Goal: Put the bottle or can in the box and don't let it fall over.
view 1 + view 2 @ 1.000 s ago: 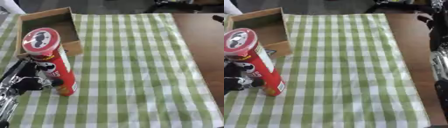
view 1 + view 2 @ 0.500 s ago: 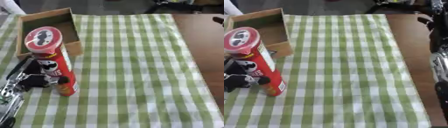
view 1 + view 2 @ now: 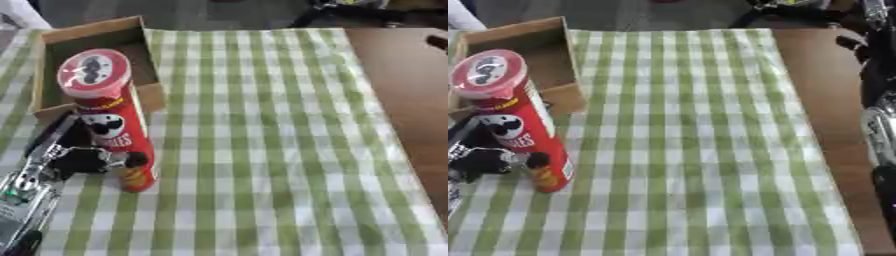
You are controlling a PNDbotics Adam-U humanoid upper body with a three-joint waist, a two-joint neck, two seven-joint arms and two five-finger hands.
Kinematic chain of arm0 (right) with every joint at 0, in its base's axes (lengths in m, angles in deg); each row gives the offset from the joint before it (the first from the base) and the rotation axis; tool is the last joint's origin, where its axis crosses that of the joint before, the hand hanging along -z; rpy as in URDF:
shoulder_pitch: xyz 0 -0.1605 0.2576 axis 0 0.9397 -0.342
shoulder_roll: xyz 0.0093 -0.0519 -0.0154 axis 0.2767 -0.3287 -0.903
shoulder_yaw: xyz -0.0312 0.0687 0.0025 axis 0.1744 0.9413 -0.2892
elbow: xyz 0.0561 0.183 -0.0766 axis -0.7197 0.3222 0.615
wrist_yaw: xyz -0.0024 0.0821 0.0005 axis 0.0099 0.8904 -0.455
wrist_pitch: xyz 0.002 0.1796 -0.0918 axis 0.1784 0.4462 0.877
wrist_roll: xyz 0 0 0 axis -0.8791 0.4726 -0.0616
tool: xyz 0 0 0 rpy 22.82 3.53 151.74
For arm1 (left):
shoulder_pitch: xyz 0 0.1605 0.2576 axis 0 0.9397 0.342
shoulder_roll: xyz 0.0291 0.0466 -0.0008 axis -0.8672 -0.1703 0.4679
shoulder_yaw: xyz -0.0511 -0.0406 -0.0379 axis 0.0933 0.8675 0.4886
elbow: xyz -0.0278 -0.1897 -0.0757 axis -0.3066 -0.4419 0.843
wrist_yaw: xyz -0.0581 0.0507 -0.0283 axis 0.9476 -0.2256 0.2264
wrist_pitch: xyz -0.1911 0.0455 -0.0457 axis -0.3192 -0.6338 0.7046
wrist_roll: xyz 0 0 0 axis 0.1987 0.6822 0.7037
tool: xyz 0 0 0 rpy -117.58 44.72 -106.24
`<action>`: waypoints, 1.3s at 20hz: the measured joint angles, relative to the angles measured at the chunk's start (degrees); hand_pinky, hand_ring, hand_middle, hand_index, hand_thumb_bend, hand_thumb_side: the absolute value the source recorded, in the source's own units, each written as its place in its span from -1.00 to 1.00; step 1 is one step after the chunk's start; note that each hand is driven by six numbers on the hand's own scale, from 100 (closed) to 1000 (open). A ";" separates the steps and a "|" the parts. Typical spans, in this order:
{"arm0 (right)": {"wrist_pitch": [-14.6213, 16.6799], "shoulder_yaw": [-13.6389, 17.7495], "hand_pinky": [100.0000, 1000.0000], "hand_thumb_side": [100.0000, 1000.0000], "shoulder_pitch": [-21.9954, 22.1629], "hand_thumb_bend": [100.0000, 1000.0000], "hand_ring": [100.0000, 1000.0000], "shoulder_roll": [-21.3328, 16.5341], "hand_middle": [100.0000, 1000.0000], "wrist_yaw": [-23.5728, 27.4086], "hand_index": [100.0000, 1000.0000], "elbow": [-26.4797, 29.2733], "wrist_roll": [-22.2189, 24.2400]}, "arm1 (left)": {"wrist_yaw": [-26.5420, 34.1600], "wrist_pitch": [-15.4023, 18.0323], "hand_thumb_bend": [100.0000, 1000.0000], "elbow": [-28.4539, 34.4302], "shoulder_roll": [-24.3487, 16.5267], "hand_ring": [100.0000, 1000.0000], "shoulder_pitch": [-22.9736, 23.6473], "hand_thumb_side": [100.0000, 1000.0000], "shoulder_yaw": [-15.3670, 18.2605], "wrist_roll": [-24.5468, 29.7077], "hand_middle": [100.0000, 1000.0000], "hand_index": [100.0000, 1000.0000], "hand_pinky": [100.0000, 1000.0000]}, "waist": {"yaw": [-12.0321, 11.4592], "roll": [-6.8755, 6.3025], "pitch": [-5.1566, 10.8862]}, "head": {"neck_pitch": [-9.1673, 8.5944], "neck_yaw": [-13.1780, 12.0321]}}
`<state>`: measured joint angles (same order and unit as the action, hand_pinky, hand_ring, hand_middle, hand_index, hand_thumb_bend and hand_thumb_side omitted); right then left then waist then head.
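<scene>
Pringles can (image 3: pixel 109 120) stands upright on the checked cloth (image 3: pixel 262 125), just at six o'clock of the open cardboard box (image 3: pixel 54 42). From the left eye, my left hand (image 3: pixel 74 157) comes at it from nine o'clock, fingers (image 3: pixel 131 160) curled round its lower third. It looks light, stiff, slick and top-heavy, so I judge a hold nearer mid-height steadier. From the right eye, same clamp; my right hand is partly visible, dark fingers at the right edge over the bare desk (image 3: pixel 815 100).

The tall red can (image 3: pixel 112 120), capped with a round lid, stands upright, held at its lower part by the left hand (image 3: pixel 74 157). The open cardboard box (image 3: pixel 52 44) lies just beyond the hand.
</scene>
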<state>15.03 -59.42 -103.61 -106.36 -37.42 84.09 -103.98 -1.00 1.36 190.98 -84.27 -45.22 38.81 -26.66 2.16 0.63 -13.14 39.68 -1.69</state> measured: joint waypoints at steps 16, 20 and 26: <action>0.00 0.00 0.62 0.41 0.02 -0.71 0.66 0.14 0.65 0.00 0.69 -0.13 0.00 | -0.68 -1.13 0.28 -0.45 0.41 0.05 -0.02 -1.00 -0.42 -1.23 0.17 0.03 1.00 | 0.01 -0.04 0.00 | -0.02 -0.14; 0.00 0.00 0.62 0.41 0.02 -0.72 0.66 0.14 0.64 0.00 0.69 -0.14 0.00 | -0.92 -1.14 0.14 -0.45 0.41 -0.10 -0.02 -1.00 -0.42 -1.52 0.02 -0.08 1.00 | 0.03 -0.08 0.00 | -0.02 -0.14; 0.01 0.00 0.62 0.42 0.03 -0.72 0.65 0.14 0.64 0.00 0.69 -0.16 -0.01 | -2.64 -0.99 0.07 -0.20 0.41 -0.21 -0.02 -1.00 -0.42 -2.04 -0.07 -0.18 1.00 | 0.03 -0.08 -0.01 | -0.02 -0.14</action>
<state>15.04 -59.42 -103.58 -106.21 -37.42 83.93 -103.99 -3.64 0.36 190.78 -83.86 -45.25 38.39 -28.70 2.19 0.54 -13.15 39.66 -1.82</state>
